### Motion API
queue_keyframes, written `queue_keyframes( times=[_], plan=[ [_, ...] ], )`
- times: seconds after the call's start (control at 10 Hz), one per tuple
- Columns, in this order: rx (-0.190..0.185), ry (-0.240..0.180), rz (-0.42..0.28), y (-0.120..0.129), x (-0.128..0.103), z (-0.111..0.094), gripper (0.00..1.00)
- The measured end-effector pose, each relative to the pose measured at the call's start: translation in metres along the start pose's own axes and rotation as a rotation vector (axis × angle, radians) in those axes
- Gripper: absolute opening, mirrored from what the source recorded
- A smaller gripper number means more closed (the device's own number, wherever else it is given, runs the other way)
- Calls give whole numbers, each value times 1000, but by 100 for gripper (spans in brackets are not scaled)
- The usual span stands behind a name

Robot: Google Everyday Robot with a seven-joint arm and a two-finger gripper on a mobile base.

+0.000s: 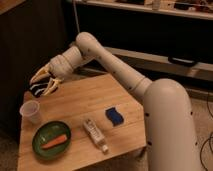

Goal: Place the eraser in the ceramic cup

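Hanging over the far left corner of the wooden table (85, 102), the gripper (44, 85) is seen clenched on a dark eraser (36, 91), which is held in the air. The ceramic cup (31, 111) is placed upright at the left edge of the table, just on the near side of the gripper and apart from the eraser. A green plate (40, 148) with a carrot (55, 141) is found nearer, and a lying bottle (95, 134) and a blue sponge (115, 116) are seen to the right.
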Motion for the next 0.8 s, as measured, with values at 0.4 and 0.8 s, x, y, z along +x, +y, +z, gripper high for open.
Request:
queue_keyframes(
  times=[0.4, 0.8],
  plan=[
    [-13, -143, -1, -41, 23, 47, 0],
    [-49, -193, 52, -44, 41, 69, 0]
  ],
)
